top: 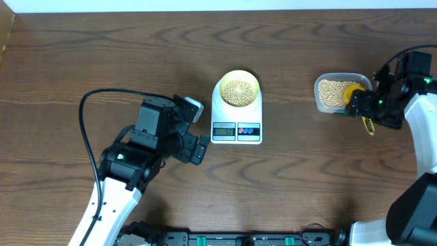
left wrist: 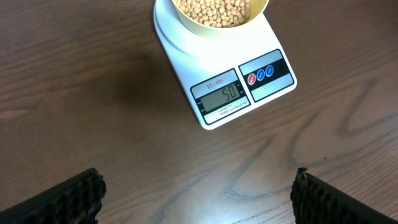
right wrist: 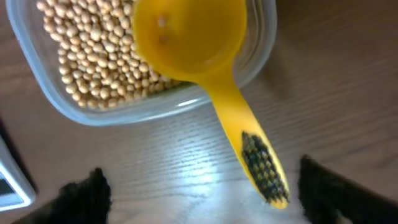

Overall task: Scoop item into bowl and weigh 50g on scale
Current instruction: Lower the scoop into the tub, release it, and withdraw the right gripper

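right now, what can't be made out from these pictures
Overhead: the scale's model name is too small to read; only the left wrist view shows it.
Left wrist: the bowl is cut off by the top edge.
Right wrist: the scoop and tub are blurred and run off the top edge; the beans under the scoop are hidden.

A dark wood-grain desk [top: 102,61] is seen spread beneath the left pincer [top: 197,128]; well beyond it, a pale strip [top: 205,5] is glimpsed along the desk's far edge.
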You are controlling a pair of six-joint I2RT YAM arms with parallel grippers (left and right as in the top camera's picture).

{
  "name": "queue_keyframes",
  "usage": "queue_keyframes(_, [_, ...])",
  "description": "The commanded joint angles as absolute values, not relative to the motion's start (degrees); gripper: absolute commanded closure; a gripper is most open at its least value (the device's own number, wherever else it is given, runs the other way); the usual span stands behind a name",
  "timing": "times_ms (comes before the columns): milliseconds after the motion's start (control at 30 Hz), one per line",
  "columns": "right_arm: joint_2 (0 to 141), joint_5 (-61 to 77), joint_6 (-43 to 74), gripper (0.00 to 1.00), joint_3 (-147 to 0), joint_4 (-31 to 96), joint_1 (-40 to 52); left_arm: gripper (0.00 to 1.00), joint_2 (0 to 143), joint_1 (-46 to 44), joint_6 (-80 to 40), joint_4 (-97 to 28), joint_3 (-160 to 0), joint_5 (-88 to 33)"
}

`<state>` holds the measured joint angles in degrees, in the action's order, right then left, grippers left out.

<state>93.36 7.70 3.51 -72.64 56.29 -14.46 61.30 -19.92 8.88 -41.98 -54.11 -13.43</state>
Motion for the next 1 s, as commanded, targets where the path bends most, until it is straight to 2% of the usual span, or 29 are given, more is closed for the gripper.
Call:
queue_keyframes(0, [92.6,4.9,4.9,0.01,-72.9,56.4,-14.7,0.02,61.4,-19.7,9.0,-42.0,-54.2,-13.9])
queue_keyframes(233, [88.6,1.0,5.8,0.01,-73.8,57.2,-14.7,0.02,61.4,-19.7,9.0,-42.0,-54.2,-13.9])
queue_keyframes(533, [70.9,2.5,6.3,0.01,-74.0,58.6,-14.7,0.02,61.4,-19.7,9.0,-42.0,-54.2,-13.9])
queue_keyframes(733, [59.5,11.7,-5.8,0.01,-73.9,66.3,-14.7,0.02,61.4,-19.7,9.0,-42.0,-54.2,-13.9])
queue_keyframes(967, [51.0,10.5,-6.1,0.01,-73.9,76.2,-14.7,0.02,61.4,-19.7,9.0,-42.0,-54.2,-13.9])
